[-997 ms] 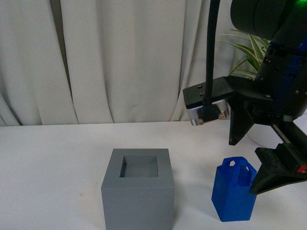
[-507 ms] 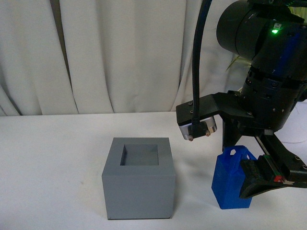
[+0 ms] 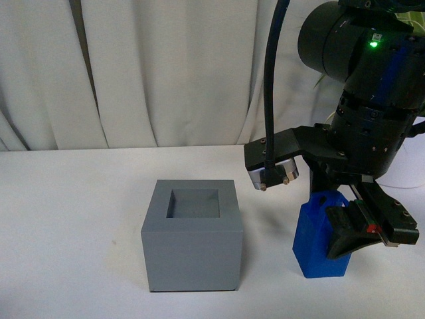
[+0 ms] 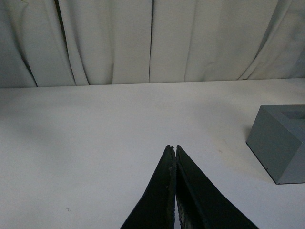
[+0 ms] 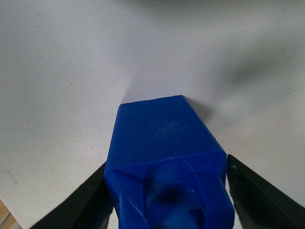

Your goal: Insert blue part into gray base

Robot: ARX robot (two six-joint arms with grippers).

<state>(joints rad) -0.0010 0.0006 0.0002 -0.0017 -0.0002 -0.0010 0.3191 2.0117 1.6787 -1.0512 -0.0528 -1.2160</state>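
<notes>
The gray base (image 3: 192, 242) stands on the white table at centre left, its square recess facing up and empty. It also shows in the left wrist view (image 4: 281, 143). The blue part (image 3: 315, 246) stands upright on the table to the right of the base, a gap apart. My right gripper (image 3: 332, 222) is open and lowered around its top, with one finger on each side. In the right wrist view the blue part (image 5: 167, 143) fills the space between the open fingers (image 5: 257, 195) of the gripper (image 5: 167, 161). My left gripper (image 4: 172, 149) is shut and empty above bare table.
A white curtain (image 3: 166, 73) hangs behind the table. A white pot (image 3: 410, 176) stands at the far right behind my right arm. The right arm's camera mount and cable (image 3: 269, 166) hang between the base and the blue part.
My right gripper has come down and moved left, from beside the blue part to straddling its top. The blue part and the gray base have not moved.
</notes>
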